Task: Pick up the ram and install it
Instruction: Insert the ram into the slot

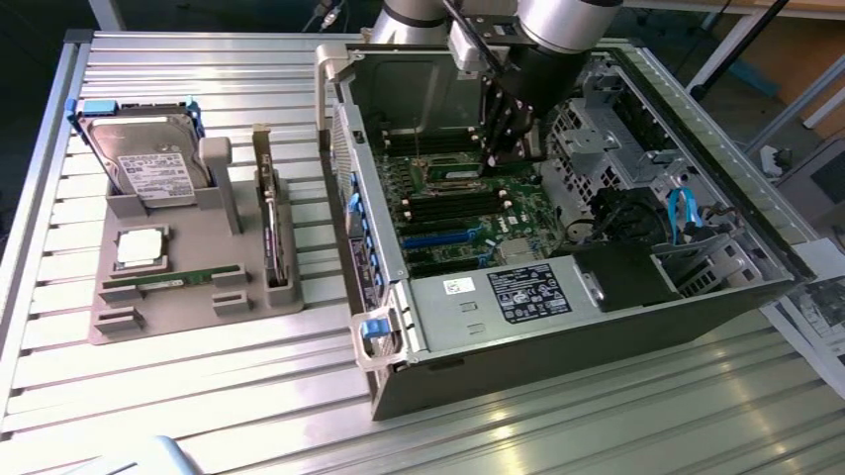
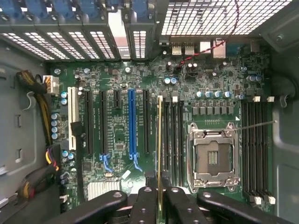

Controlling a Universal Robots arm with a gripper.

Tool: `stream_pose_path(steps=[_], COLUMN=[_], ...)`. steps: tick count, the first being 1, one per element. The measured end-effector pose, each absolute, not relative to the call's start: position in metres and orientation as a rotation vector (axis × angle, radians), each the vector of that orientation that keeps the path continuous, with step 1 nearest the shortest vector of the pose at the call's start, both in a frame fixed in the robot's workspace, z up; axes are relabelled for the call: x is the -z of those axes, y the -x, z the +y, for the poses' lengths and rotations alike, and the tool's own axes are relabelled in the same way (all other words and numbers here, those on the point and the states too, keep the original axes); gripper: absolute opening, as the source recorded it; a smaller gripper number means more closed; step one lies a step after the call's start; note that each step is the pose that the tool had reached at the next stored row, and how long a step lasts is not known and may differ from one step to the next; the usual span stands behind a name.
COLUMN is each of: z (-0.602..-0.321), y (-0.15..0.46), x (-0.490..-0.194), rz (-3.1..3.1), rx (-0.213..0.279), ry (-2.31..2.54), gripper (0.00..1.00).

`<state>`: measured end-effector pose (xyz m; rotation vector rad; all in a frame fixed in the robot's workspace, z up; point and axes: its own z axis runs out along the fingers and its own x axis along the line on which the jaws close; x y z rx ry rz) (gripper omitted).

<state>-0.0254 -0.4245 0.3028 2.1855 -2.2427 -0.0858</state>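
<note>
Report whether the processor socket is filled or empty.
Empty: the socket shows bare contacts, and the silver processor sits on the grey tray outside the case.

Place: robotics lab or workshop
Surface: ribbed metal table (image 1: 198, 416)
Signs: open computer case (image 1: 555, 341), robot arm (image 1: 561, 20) reaching into it, grey parts holder (image 1: 198, 237) with a hard drive (image 1: 145, 163)

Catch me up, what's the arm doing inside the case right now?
The pincer is down inside the open computer case, shut on a ram stick held edge-on along the memory slots beside the empty processor socket. Whether it is seated in a slot cannot be told. A second stick lies on the grey holder outside the case.
</note>
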Motion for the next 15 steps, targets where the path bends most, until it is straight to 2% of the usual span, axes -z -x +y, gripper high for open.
stream_pose_path(steps=[15], z=[-0.422], y=[0.028], x=[-0.266], rz=[-2.23], rx=[0.086], ry=[-2.197], gripper=[0.14])
